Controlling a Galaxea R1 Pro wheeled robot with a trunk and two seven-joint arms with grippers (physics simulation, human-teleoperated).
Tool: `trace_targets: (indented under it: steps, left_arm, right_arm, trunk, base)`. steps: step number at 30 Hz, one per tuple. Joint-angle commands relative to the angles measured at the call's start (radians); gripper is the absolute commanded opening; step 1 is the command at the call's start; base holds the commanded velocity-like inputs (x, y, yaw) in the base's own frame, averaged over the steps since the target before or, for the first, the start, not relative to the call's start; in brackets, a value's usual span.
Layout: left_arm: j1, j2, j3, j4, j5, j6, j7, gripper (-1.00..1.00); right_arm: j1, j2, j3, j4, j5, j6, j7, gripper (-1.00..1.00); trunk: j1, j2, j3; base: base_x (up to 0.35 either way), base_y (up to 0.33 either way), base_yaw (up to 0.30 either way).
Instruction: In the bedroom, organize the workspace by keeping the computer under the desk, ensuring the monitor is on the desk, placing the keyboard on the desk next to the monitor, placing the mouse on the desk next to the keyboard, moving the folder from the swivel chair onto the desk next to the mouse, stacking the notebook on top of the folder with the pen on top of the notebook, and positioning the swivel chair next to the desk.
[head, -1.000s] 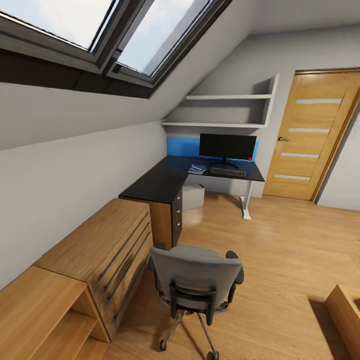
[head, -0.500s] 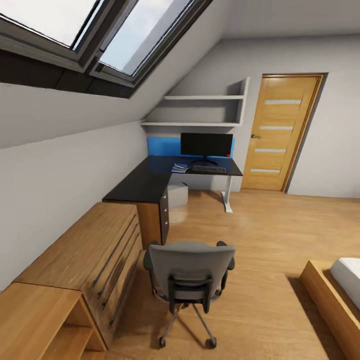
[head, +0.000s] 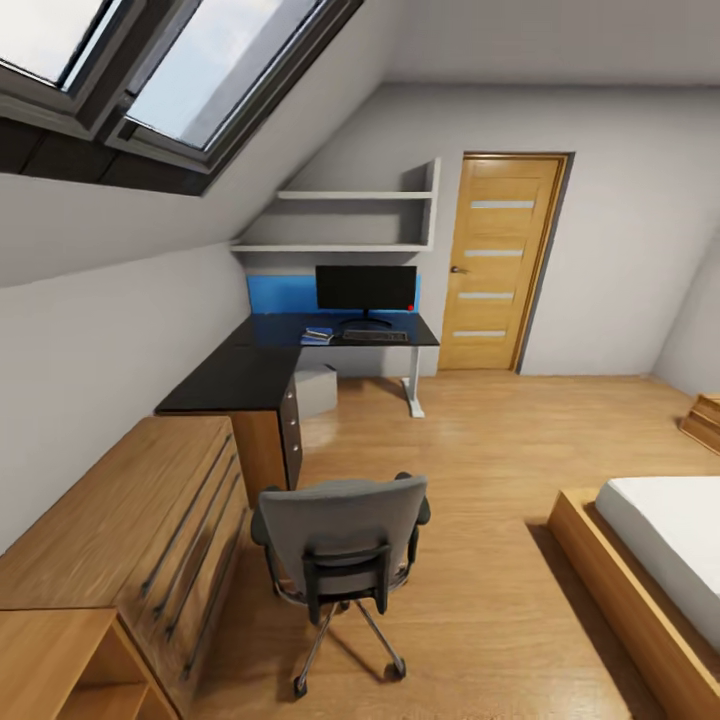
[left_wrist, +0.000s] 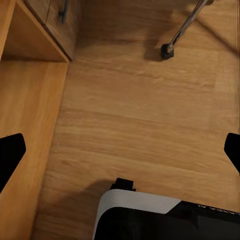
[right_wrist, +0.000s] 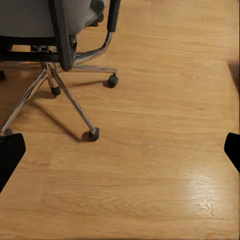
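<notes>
A: We stand in the bedroom (head: 620, 200) behind the swivel chair (head: 338, 540). Its back faces us and its seat faces the desk (head: 240, 375), which lies well beyond it along the sloped wall.

B: And the desk's contents?

A: The monitor (head: 366, 288) is on the far wing, with the keyboard (head: 375, 336) just in front of its base. Beside the keyboard sits a small blue-and-grey stack (head: 318, 335), likely the folder with the notebook on it; too small for us to be sure. We cannot make out the mouse or pen. The computer (head: 315, 390) sits on the floor under the desk.

B: So what is left, in our judgement?

A: The chair. It is apart from the desk, close to the wooden drawer unit (head: 150, 530).

B: The grippers?

A: In each wrist view we see only two dark fingertips at opposite edges, wide apart with bare floor between. We take the left gripper (left_wrist: 120, 150) and the right gripper (right_wrist: 120, 150) as released, holding nothing.

B: Which arm is nearer?

A: The right wrist view shows the chair's chrome base and casters close ahead of the fingers; the left one catches a single caster and the shelf unit (left_wrist: 25, 100). We judge the right arm better placed, the push running from us toward the desk.
</notes>
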Motion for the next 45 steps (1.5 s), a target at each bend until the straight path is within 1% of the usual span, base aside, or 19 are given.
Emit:
trace_targets:
  steps: [1,5,9,14,20,36,38,43,45]
  left_arm:
    - [-0.001,0.000,-0.009,0.000,0.005,-0.002,0.005,1.00]
    - [-0.001,0.000,-0.009,0.000,0.005,-0.002,0.005,1.00]
    - [-0.001,0.000,-0.009,0.000,0.005,-0.002,0.005,1.00]
    - [-0.001,0.000,-0.009,0.000,0.005,-0.002,0.005,1.00]
    - [-0.001,0.000,-0.009,0.000,0.005,-0.003,0.005,1.00]
    - [-0.001,0.001,-0.008,0.000,0.006,-0.004,0.005,1.00]
    - [-0.001,0.001,-0.007,0.000,0.006,-0.004,0.005,1.00]
    - [-0.001,0.001,-0.007,0.000,0.006,-0.004,0.005,1.00]
    - [-0.001,0.001,-0.007,0.000,0.007,-0.004,0.005,1.00]
  right_arm:
    - [-0.001,0.001,0.009,0.002,-0.008,-0.003,-0.003,1.00]
    - [-0.001,0.001,0.008,0.002,-0.008,0.003,-0.003,1.00]
    - [-0.001,0.001,0.008,0.002,-0.008,0.024,-0.001,1.00]
    - [-0.001,0.001,0.007,0.002,-0.009,0.031,-0.001,1.00]
    - [-0.001,0.001,0.007,0.003,-0.009,0.033,0.000,1.00]
    - [-0.002,0.001,0.007,0.004,-0.009,0.034,0.000,1.00]
    - [-0.001,0.003,0.007,0.004,-0.009,0.034,0.000,1.00]
    - [-0.001,0.021,0.007,0.004,-0.007,0.033,0.001,1.00]
    - [-0.001,0.022,0.007,0.003,-0.007,0.033,0.001,1.00]
  trunk:
    - [0.001,-0.002,-0.002]
    - [0.001,-0.002,-0.004]
    - [0.001,-0.002,-0.005]
    - [0.001,-0.002,-0.005]
    - [0.001,-0.002,-0.005]
    - [0.001,-0.002,-0.005]
    - [0.001,-0.002,-0.005]
    - [0.001,-0.002,-0.005]
    - [0.001,-0.002,-0.005]
  base:
    - [-0.002,0.002,-0.300]
    - [-0.001,0.042,-0.263]
    - [-0.002,0.200,-0.091]
    - [-0.089,0.135,-0.022]
    - [-0.222,0.173,-0.004]
    - [-0.102,0.084,0.000]
    - [-0.009,0.008,0.000]
    - [-0.003,0.002,0.000]
    - [0.000,0.000,0.000]
